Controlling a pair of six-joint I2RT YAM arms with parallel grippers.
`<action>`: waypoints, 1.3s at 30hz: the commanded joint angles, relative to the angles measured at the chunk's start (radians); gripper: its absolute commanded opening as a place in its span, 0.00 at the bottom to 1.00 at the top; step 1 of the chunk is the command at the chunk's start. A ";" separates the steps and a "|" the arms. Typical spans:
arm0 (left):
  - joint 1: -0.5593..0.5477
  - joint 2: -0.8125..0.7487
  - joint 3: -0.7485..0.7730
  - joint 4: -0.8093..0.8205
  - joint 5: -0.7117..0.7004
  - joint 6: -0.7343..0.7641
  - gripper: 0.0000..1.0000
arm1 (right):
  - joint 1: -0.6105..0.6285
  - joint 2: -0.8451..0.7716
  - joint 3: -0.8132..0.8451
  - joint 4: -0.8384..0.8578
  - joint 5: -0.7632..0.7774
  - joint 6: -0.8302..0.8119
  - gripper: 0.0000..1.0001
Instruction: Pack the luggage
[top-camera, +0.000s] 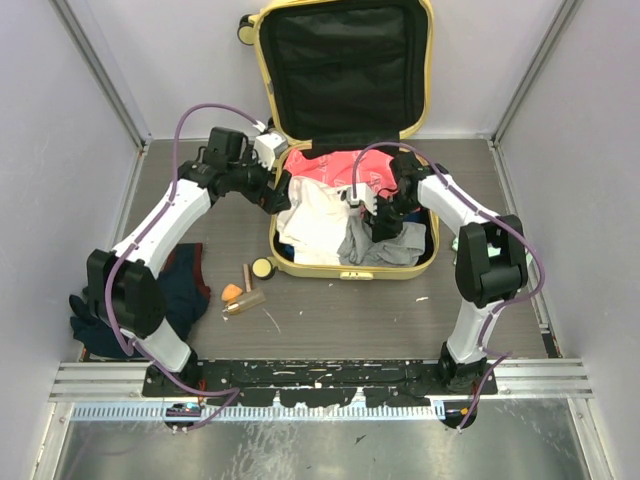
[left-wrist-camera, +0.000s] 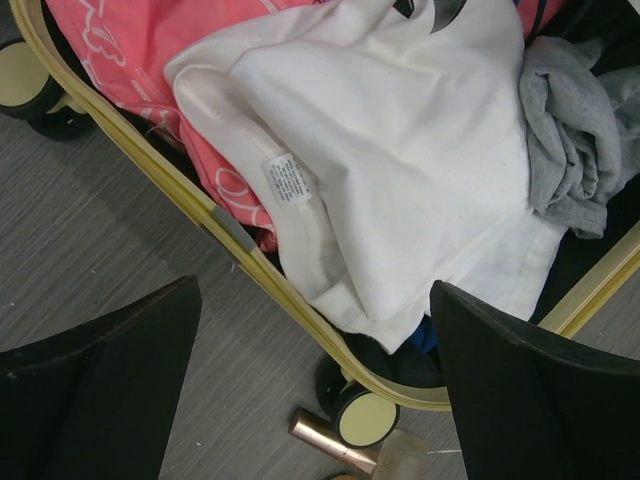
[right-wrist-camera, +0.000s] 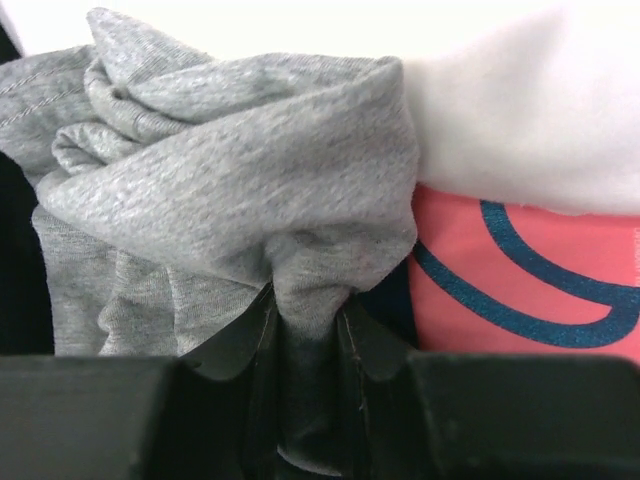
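Observation:
The pale-yellow luggage (top-camera: 352, 271) lies open on the table, its black-lined lid (top-camera: 345, 70) standing up at the back. Inside lie a pink garment (top-camera: 340, 168), a white shirt (top-camera: 315, 220) and a grey garment (top-camera: 378, 246). My right gripper (right-wrist-camera: 305, 310) is shut on a bunched fold of the grey garment (right-wrist-camera: 230, 170) inside the case. My left gripper (left-wrist-camera: 315, 385) hovers open over the case's left rim (left-wrist-camera: 225, 230), nothing between its fingers. The white shirt (left-wrist-camera: 400, 150) fills about a third of the left wrist view.
On the table left of the luggage lie a rose-gold tube (top-camera: 243, 302), an orange sponge (top-camera: 232, 292) and a small brown stick (top-camera: 247, 274). A dark blue garment (top-camera: 180, 285) lies by the left arm's base. A luggage wheel (left-wrist-camera: 365, 415) sits beside the tube (left-wrist-camera: 335, 440).

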 joint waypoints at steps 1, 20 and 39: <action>0.009 -0.057 -0.012 0.015 -0.012 0.014 0.98 | -0.030 0.029 0.014 0.233 0.073 -0.047 0.15; 0.008 -0.090 -0.022 0.010 0.101 0.028 0.98 | -0.175 -0.206 0.325 -0.230 -0.022 0.150 0.88; 0.008 -0.037 0.015 0.009 0.078 0.013 0.98 | -0.723 -0.148 -0.070 -0.051 0.190 0.037 1.00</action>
